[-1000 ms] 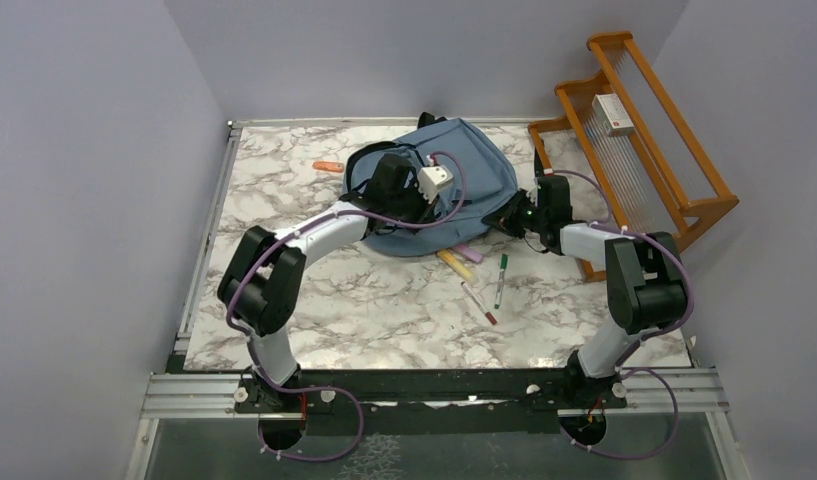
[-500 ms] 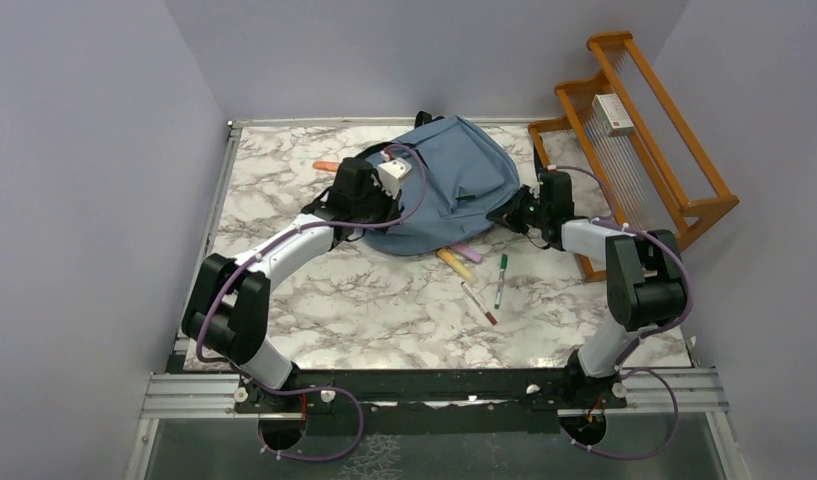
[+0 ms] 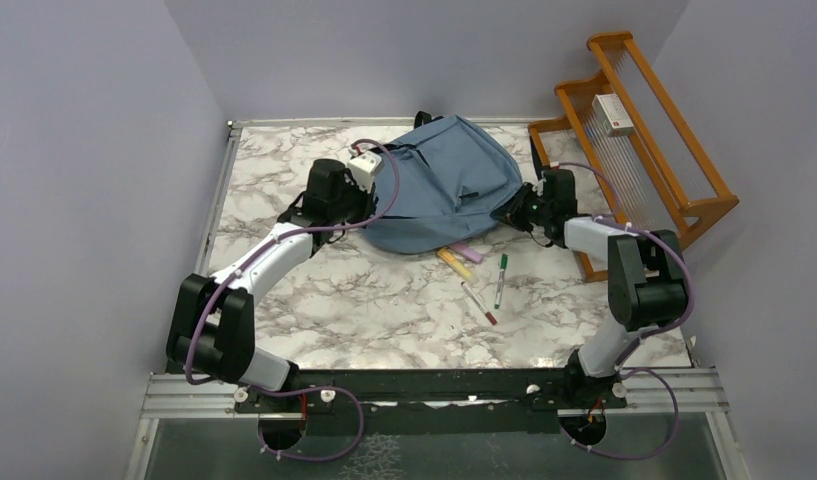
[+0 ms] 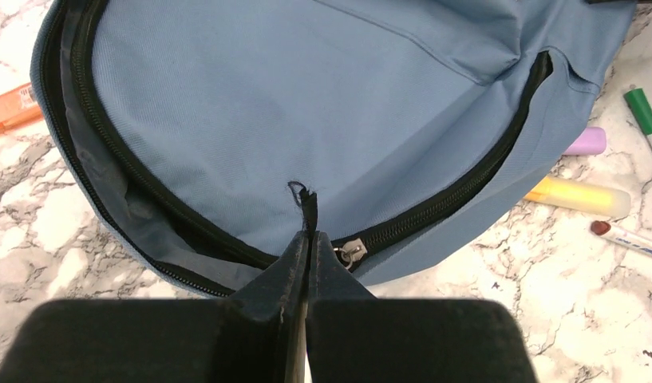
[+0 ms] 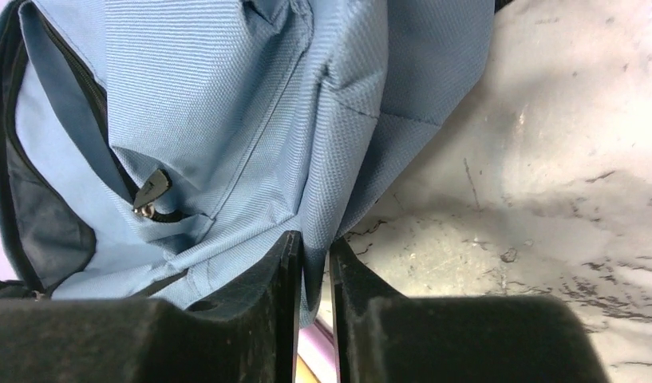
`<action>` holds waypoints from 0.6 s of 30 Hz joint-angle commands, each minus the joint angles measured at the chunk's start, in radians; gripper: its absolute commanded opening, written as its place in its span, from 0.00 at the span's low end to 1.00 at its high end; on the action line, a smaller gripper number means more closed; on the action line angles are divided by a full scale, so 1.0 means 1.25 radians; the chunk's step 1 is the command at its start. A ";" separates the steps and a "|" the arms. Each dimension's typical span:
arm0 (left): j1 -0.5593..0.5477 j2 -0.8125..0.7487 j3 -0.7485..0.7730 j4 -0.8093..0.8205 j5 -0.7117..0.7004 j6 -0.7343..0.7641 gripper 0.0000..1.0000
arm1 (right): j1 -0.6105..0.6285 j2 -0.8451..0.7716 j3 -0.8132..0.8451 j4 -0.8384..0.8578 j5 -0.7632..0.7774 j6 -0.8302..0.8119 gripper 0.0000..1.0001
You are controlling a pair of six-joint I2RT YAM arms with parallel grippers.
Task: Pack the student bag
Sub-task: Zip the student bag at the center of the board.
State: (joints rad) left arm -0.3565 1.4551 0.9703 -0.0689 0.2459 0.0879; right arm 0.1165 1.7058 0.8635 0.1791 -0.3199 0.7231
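Note:
The slate-blue student bag (image 3: 454, 180) lies at the back middle of the marble table. My left gripper (image 3: 356, 218) is at its near-left edge, shut on the black zipper pull cord (image 4: 308, 209) of the main zipper. The metal slider (image 4: 350, 251) sits just right of my left gripper (image 4: 308, 235). Left of the slider the zipper is parted and grey lining (image 4: 139, 215) shows. My right gripper (image 3: 512, 212) is at the bag's right edge, slightly open around a fold of the bag fabric (image 5: 338, 199); in the right wrist view it lies between the fingers.
Near the bag's front edge lie a yellow highlighter (image 3: 454, 264), a purple highlighter (image 3: 468, 252), a green marker (image 3: 501, 278) and a red-capped pen (image 3: 479, 302). An orange marker (image 3: 327, 166) lies left of the bag. A wooden rack (image 3: 634, 140) with a white box (image 3: 612, 113) stands at the back right.
My left gripper has moved left from over the bag's middle to its left edge, dragging the zipper pull along. The right gripper has stayed on the bag's right edge.

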 commanded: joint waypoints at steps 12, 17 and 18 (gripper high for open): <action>0.008 -0.064 -0.049 0.196 0.061 -0.059 0.00 | -0.019 -0.258 -0.023 -0.076 -0.018 -0.268 0.56; 0.008 -0.078 -0.061 0.208 0.087 -0.092 0.00 | 0.047 -0.261 0.032 -0.083 -0.067 -0.361 0.60; 0.008 -0.080 -0.063 0.211 0.079 -0.107 0.00 | 0.074 -0.253 0.046 -0.080 -0.082 -0.379 0.61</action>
State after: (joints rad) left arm -0.3546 1.4017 0.8997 0.1131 0.3210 0.0208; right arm 0.1257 1.3800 0.8635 0.0929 -0.3424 0.3840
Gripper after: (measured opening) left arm 0.006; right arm 0.595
